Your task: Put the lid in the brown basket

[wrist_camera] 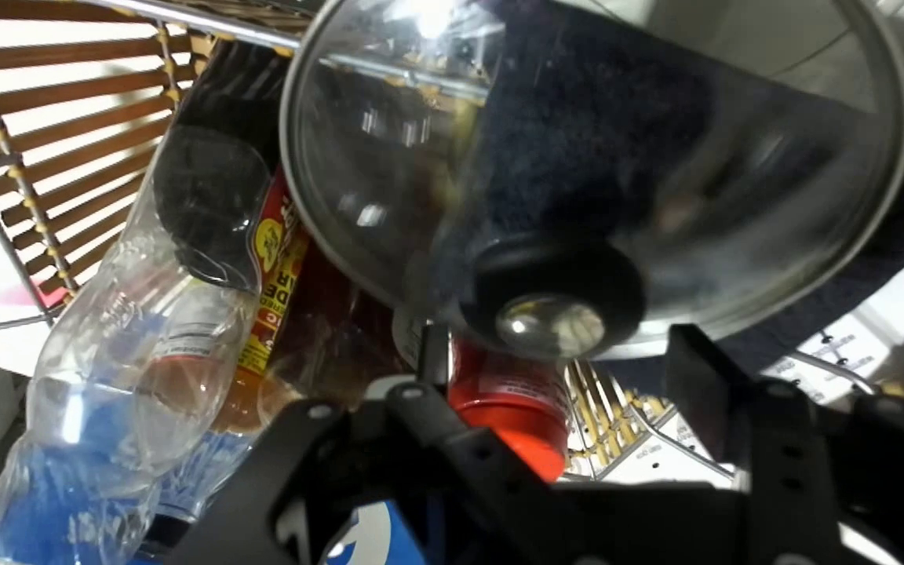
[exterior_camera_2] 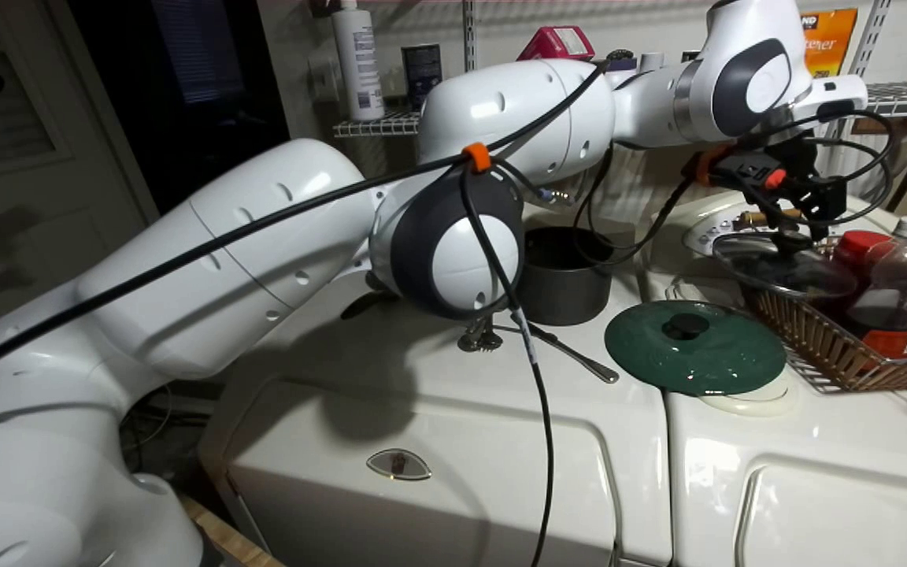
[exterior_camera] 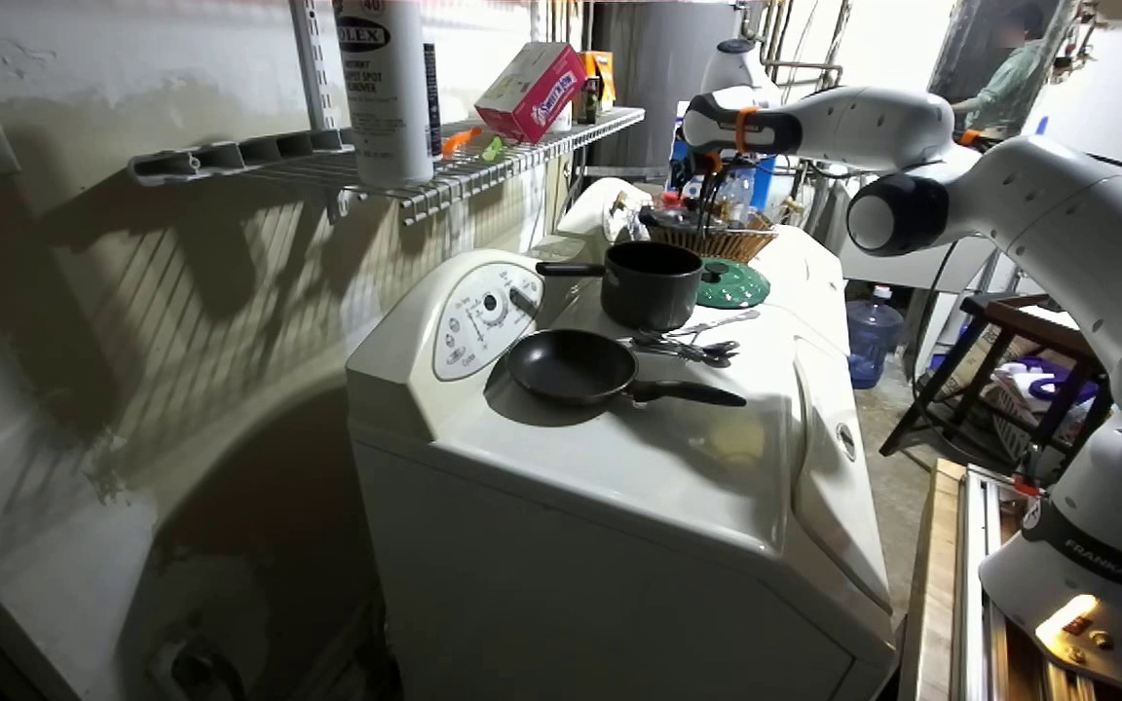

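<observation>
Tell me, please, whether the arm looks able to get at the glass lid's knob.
Probably yes: the open end effector hangs close to the knob, and no obstacle shows between them.

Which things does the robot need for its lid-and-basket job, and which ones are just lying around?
For the job, most likely:
glass lid, right by the open gripper
brown basket

Just lying about:
green lid
black pot
frying pan
cutlery
bottles, inside the basket

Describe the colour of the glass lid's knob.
The knob is black with a shiny centre, clearest in the wrist view.
</observation>
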